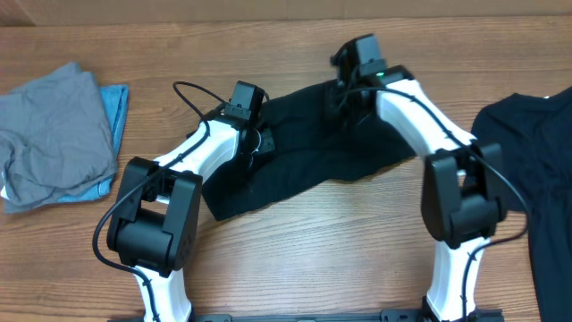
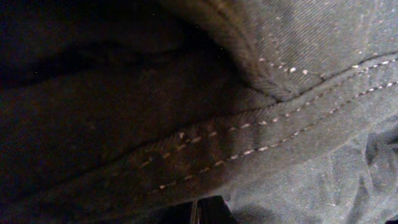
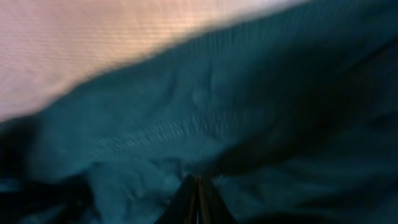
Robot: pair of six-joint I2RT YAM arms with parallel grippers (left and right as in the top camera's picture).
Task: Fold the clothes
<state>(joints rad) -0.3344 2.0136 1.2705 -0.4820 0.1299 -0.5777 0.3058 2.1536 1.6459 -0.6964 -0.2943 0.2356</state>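
A wooden counter (image 1: 340, 241) carries the clothes. A black garment (image 1: 313, 148), thin and soft, sprawls across the middle in a wide, creased band that slants from lower left to upper right. A second black garment (image 1: 536, 152) lies at the right edge, running out of view. Well apart at the far left, a grey garment (image 1: 54, 134) sits roughly folded on a light-blue piece (image 1: 114, 103), whose edge peeks out beside and below it. The left gripper (image 2: 208, 210) is at the band's left end, jaws pressed together on the cloth. The right gripper (image 3: 198, 193) is at its upper edge, jaws shut but empty, moving above the dark fabric. A pale-stitched seam (image 2: 261, 146) crosses the left wrist view.
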